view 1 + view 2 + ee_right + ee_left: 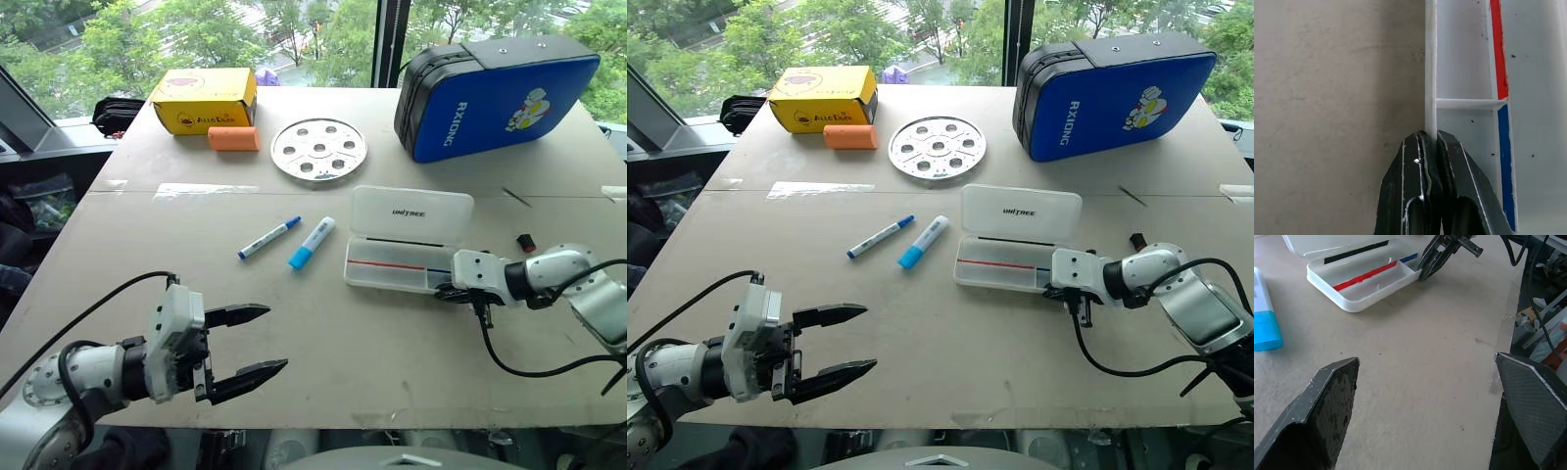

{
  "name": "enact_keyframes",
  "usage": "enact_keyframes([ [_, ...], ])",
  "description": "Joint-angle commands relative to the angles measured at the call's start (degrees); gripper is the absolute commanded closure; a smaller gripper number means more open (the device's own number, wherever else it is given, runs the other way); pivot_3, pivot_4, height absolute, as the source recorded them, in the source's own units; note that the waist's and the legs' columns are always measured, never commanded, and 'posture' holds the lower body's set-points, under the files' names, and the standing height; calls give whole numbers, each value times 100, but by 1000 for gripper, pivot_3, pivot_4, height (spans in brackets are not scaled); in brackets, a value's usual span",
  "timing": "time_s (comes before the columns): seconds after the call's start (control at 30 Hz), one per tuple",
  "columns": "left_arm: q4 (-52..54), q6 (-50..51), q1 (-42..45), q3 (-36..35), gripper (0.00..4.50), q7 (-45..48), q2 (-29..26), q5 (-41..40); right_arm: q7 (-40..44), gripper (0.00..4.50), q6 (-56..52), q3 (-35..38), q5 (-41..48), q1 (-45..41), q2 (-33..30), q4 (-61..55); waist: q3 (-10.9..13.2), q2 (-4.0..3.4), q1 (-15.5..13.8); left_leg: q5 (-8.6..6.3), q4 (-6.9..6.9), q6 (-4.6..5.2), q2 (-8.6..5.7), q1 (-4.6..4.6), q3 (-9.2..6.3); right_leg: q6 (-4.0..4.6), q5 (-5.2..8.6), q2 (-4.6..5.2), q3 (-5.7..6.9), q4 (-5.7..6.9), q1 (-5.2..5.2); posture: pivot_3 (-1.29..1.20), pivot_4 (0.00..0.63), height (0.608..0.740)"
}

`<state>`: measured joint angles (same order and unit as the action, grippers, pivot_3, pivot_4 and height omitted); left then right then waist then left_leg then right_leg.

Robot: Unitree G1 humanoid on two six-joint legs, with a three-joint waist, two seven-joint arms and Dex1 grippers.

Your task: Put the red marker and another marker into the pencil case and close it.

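Observation:
The white pencil case point(392, 275) lies open at the table's centre right, its lid point(411, 215) folded back and a red and blue stripe along the tray. My right gripper point(447, 290) is shut on the tray's thin front wall at its right end; the right wrist view shows the fingers point(1449, 166) pinching that wall. A thin blue-capped marker point(268, 238) and a thick light-blue-capped marker point(312, 244) lie left of the case. The red marker lies right of the case, mostly hidden behind my right arm. My left gripper point(275, 339) hovers open and holding nothing near the front left, well short of both markers.
At the back stand a large blue padded case point(500, 93), a round metal disc with holes point(318, 149), a yellow box point(204, 100) and an orange block point(233, 138).

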<state>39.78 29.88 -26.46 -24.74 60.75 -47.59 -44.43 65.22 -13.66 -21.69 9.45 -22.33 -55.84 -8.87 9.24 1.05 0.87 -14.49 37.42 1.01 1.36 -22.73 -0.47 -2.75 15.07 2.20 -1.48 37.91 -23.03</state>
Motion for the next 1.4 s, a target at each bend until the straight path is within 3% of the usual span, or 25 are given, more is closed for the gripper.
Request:
enact_keyframes([
  [0.03,184,-84,-71,-125,0,-44,30,-24,434,4460,725,-63,-203,-276,270,231,1,-1,-8,0,0,0,1,-1,-2,0,0,0,0,0,0,0,150,740],
  [0.4,320,-32,-179,-235,0,-262,27,-102,894,4460,1329,-69,-656,-623,694,927,-1,1,-4,0,1,-1,3,4,-2,2,-1,2,-1,4,1,0,150,740],
  [0.5,306,46,-90,-208,0,-415,42,-185,1002,3557,1243,75,-490,-606,711,781,0,-1,-14,0,1,-1,4,4,-3,2,-1,2,0,5,1,0,150,740],
  [0.6,303,174,-4,-231,0,-582,53,-332,925,2228,1193,337,-353,-444,627,529,1,-2,-19,0,1,-1,3,3,-3,2,-1,4,0,4,1,0,150,740],
  [0.7,179,355,242,-231,0,-940,141,-523,887,793,863,1065,332,98,370,-166,2,-4,-68,0,1,-1,0,-4,-12,2,-1,9,6,4,1,0,150,740],
  [0.8,-103,531,815,-14,0,-1748,362,-277,536,793,130,2230,1371,1035,264,-1274,5,-11,-156,0,1,0,-6,-8,-15,0,-2,17,9,3,2,0,150,740],
  [0.93,-706,895,1676,330,0,-2441,388,75,-341,793,-606,3309,2722,1929,710,-2516,0,-4,-154,0,5,0,-3,2,-24,-1,-3,9,15,8,13,0,150,740],
  [1.03,-1333,1059,2380,642,0,-2590,337,343,-1035,793,-812,3680,2773,2254,896,-3167,0,-4,-151,0,5,0,-5,4,-23,-1,-3,2,13,11,14,0,150,740],
  [1.13,-2258,982,3201,1421,0,-2436,194,1050,-1515,793,-1172,3911,3051,2570,972,-3663,-1,-3,-154,0,7,0,-13,4,-20,-1,-2,-2,12,10,15,0,150,740],
  [1.33,-4111,480,4680,2680,0,-2076,375,2232,-1942,793,-1262,4130,2939,3181,994,-4236,-3,4,-154,0,9,0,-25,-8,-14,-2,-3,-2,22,5,14,0,150,740],
  [1.4,-4636,264,4963,2988,509,-1833,441,2528,-2012,691,-1261,4269,3005,3392,1008,-4400,-3,5,-145,0,9,0,-23,-6,-16,-2,-3,-2,14,6,11,0,150,740],
])
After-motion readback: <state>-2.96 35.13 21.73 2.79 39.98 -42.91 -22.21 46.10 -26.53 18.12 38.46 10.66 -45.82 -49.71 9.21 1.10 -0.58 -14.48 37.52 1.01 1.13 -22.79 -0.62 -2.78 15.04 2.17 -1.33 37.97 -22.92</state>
